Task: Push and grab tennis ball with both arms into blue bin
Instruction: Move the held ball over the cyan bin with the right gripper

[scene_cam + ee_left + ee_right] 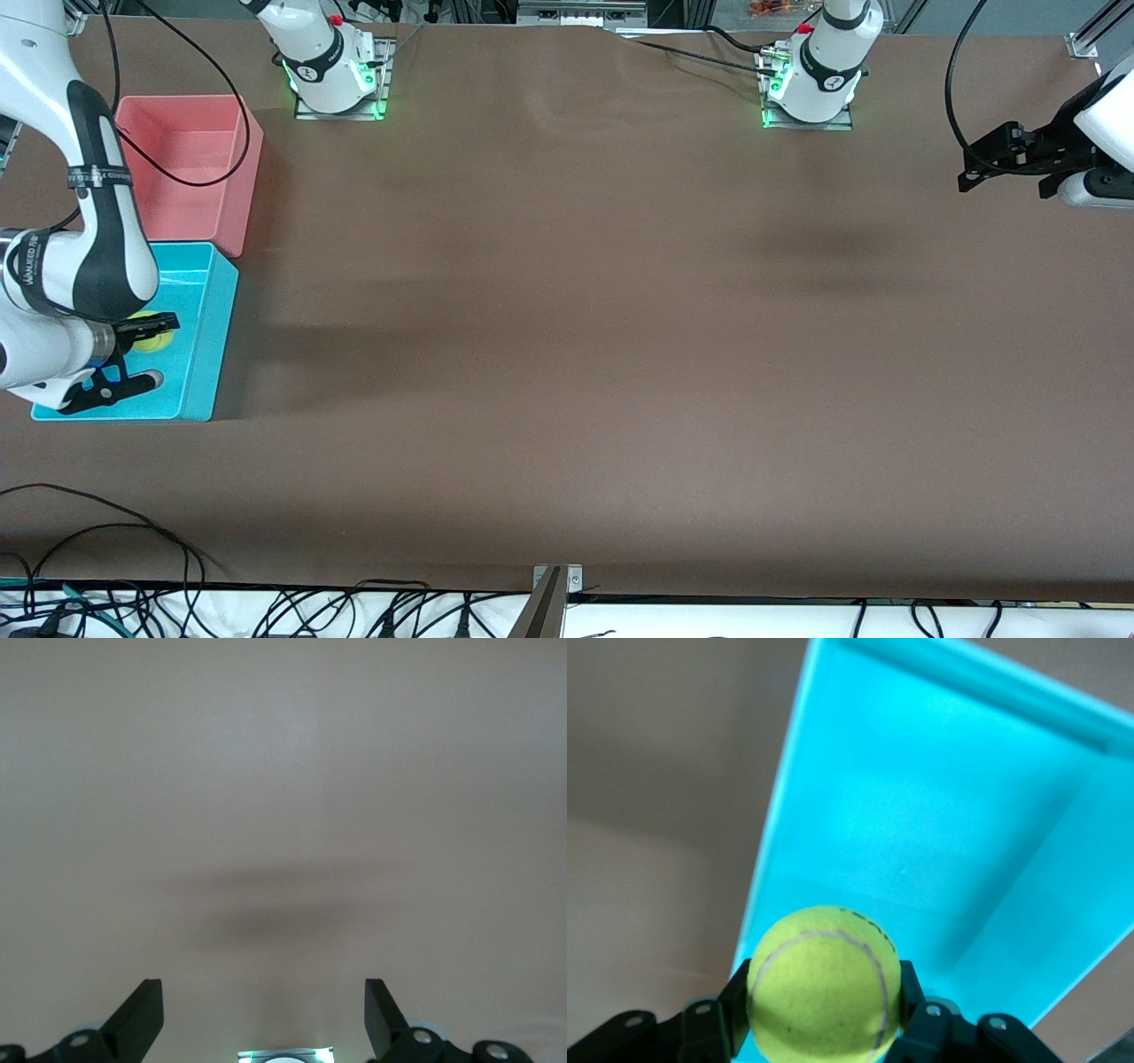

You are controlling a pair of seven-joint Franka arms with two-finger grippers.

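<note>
right gripper (158,329): fingers clamped, arm reaching down | left gripper (974,168): fingers spread, arm waiting aloft

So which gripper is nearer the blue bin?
Right. The right gripper holds the ball over the blue bin; the left gripper waits open over the table's opposite end.
</note>
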